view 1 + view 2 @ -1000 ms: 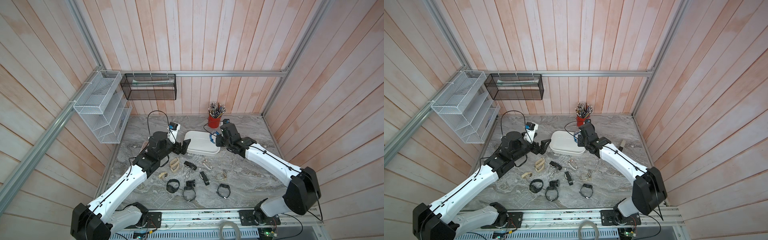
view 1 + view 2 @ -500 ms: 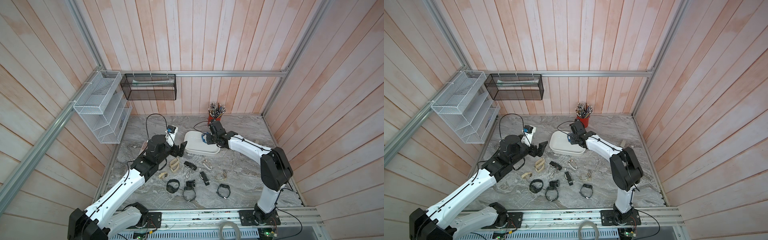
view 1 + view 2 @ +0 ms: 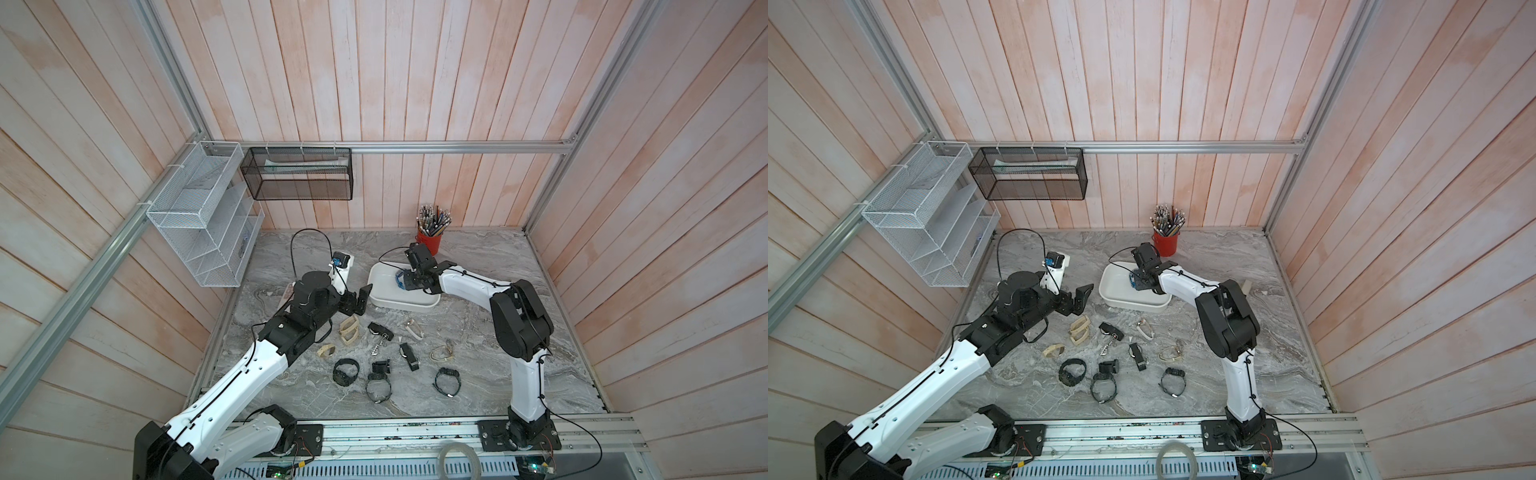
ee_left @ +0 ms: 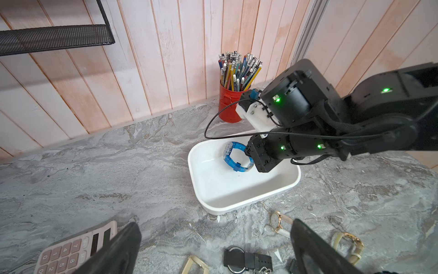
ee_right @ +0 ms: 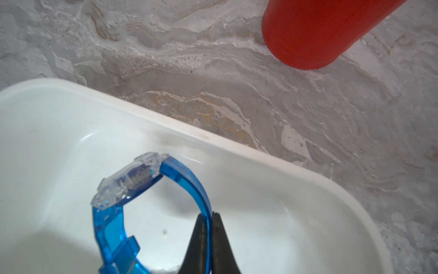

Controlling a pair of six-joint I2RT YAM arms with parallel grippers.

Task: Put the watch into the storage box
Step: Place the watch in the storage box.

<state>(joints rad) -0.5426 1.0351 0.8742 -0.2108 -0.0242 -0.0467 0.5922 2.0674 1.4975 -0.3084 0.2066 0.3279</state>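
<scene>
In both top views the right hand (image 3: 406,281) reaches over the shallow white plastic storage box (image 3: 386,300) near the back edge of the grey marbled bench (image 3: 478,374). The left hand (image 3: 356,302) hangs beside the box, spread wide and empty. The left wrist view shows the translucent blue plastic watch (image 4: 237,157) inside the box walls, seemingly just off the floor. In the right wrist view the right hand pinches its strap tight. This looks like the placing step: next, part the fingers and lift clear without snagging.

Blue watch (image 5: 129,182) inside white storage box (image 5: 237,146)
</scene>
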